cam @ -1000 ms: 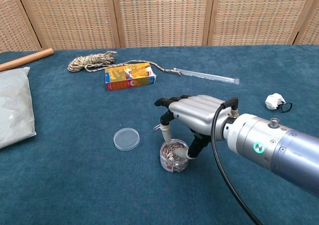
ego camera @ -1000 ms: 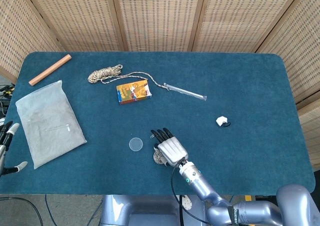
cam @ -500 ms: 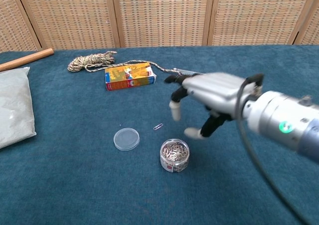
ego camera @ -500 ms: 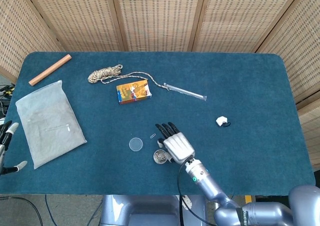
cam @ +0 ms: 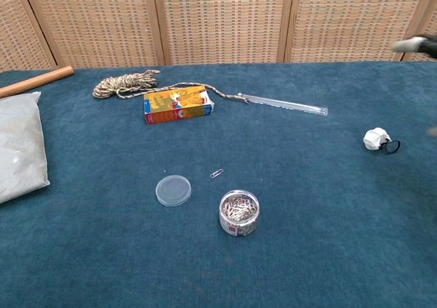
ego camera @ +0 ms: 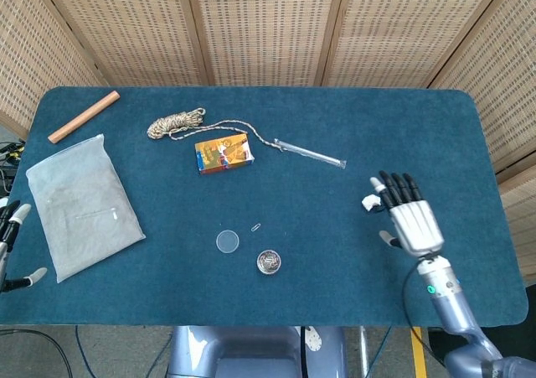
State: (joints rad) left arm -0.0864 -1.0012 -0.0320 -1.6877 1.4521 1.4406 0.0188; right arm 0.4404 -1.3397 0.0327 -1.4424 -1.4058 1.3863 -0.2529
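My right hand (ego camera: 412, 220) hovers over the right side of the blue table (ego camera: 352, 114), fingers spread and holding nothing. Its fingertips (ego camera: 392, 183) are just right of a small white object with a black loop (ego camera: 371, 202) (cam: 376, 138). In the chest view only a blurred fingertip (cam: 414, 44) shows at the top right edge. An open jar of paper clips (ego camera: 268, 261) (cam: 239, 213) stands near the front, its clear lid (ego camera: 227, 241) (cam: 173, 190) to the left and a loose paper clip (ego camera: 255, 226) (cam: 217, 173) behind. My left hand (ego camera: 12, 242) peeks in at the far left edge, fingers apart.
An orange box (ego camera: 224, 153) (cam: 178, 103), a coiled rope (ego camera: 176, 123) (cam: 125, 84) and a clear thin packet (ego camera: 308, 152) (cam: 283, 104) lie across the back. A plastic bag (ego camera: 82, 204) and a wooden dowel (ego camera: 83, 116) lie at the left.
My right hand rose from over the paper clip jar and swung far to the right, ending beside the small white object. A loose paper clip now shows behind the jar.
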